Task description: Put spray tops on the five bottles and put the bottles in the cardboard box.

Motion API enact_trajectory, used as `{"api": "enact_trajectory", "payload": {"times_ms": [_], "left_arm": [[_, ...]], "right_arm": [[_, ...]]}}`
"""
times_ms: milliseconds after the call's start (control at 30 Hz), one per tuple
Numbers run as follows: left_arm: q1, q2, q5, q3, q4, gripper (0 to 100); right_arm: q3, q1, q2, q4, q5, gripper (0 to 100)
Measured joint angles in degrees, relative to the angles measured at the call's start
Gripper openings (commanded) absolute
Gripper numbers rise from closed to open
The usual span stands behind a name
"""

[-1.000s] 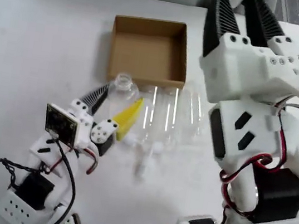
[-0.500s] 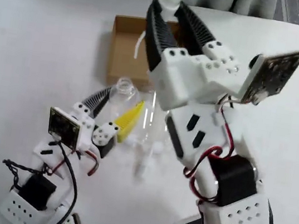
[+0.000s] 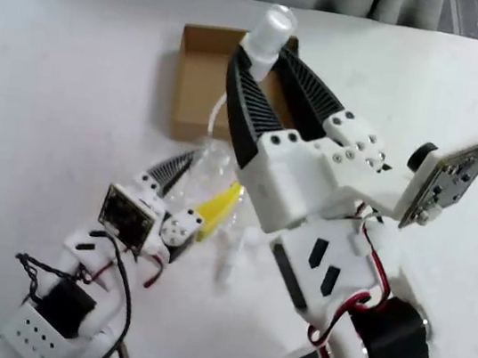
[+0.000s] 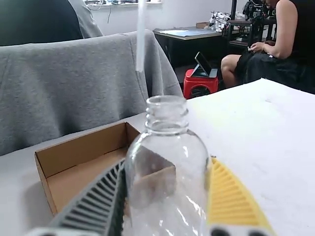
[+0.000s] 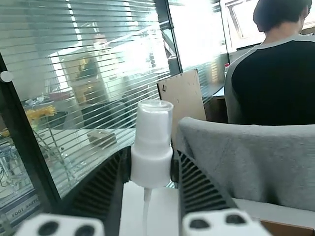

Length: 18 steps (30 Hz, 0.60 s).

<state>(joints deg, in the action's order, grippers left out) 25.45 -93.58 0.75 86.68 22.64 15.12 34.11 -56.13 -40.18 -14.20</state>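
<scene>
My right gripper (image 3: pixel 264 61), pinching a spray top (image 3: pixel 271 27), has swung in above the bottle (image 4: pixel 165 162) my left gripper (image 3: pixel 211 175) clamps upright, so capping seems next.

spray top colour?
White spray top; the right wrist view shows it best.

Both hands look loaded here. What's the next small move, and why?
Probably the right hand should shift slightly and lower its spray top, so that the dip tube enters the bottle. The left hand holds that bottle upright with its neck open, and the tube hangs above it, seemingly not quite over the mouth.
</scene>
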Motion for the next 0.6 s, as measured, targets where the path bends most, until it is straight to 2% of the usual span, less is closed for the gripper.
{"api": "enact_trajectory", "payload": {"times_ms": [600], "left_arm": [[0.09, 0.0, 0.0, 0.0, 0.0, 2]], "right_arm": [[0.0, -0.18, -0.44, -6.42, 0.0, 1.6]]}}
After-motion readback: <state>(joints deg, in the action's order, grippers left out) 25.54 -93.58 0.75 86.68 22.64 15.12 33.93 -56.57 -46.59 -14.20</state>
